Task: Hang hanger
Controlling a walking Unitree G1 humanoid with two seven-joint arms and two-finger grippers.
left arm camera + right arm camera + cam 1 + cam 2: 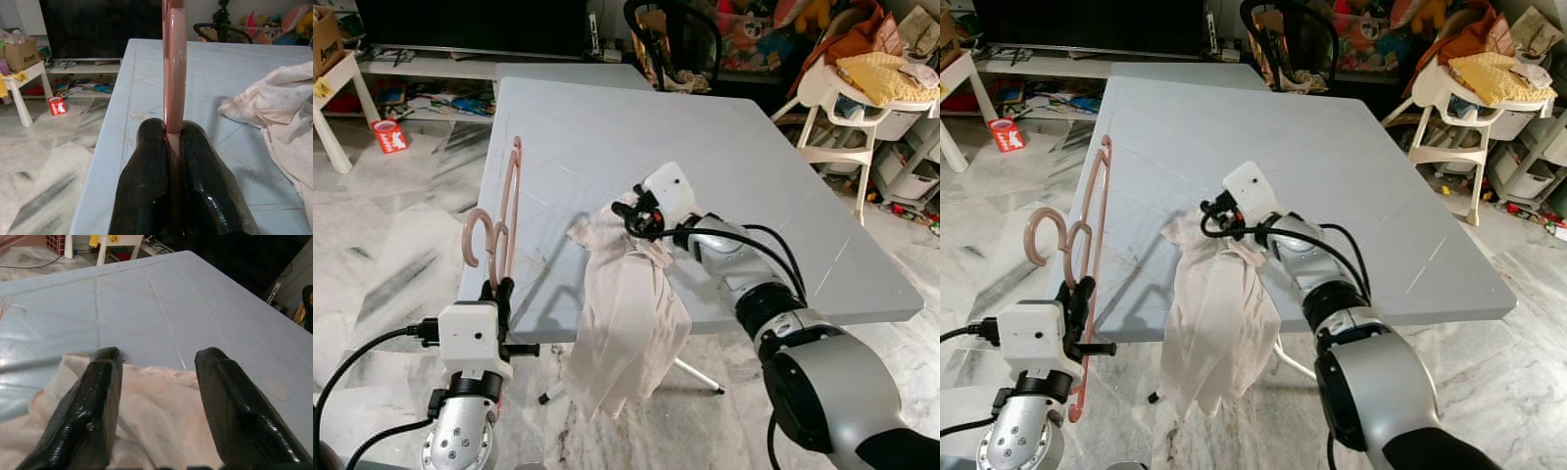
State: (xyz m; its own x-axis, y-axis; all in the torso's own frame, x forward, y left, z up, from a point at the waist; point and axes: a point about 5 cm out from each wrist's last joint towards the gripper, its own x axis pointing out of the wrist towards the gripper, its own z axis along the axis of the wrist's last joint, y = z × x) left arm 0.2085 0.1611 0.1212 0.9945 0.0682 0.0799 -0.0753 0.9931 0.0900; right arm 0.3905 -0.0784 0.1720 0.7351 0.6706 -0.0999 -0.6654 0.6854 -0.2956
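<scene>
A pink plastic hanger point(506, 211) stands upright off the table's left front corner. My left gripper point(498, 294) is shut on it just below the hook, and the two black fingers point(146, 161) pinch the pink bar point(174, 73) between them. A cream garment point(628, 313) lies bunched on the grey table point(705, 137) and droops over the front edge. My right gripper point(631, 217) hovers at the bunched top of that garment. It is open, with its fingers point(102, 382) spread to either side of the cloth point(156, 401).
A white high chair point(862, 93) piled with cloth stands at the back right, and a black chair point(675, 39) stands behind the table. A small white table point(337, 88) and a red box point(389, 135) are at the far left on the marble floor.
</scene>
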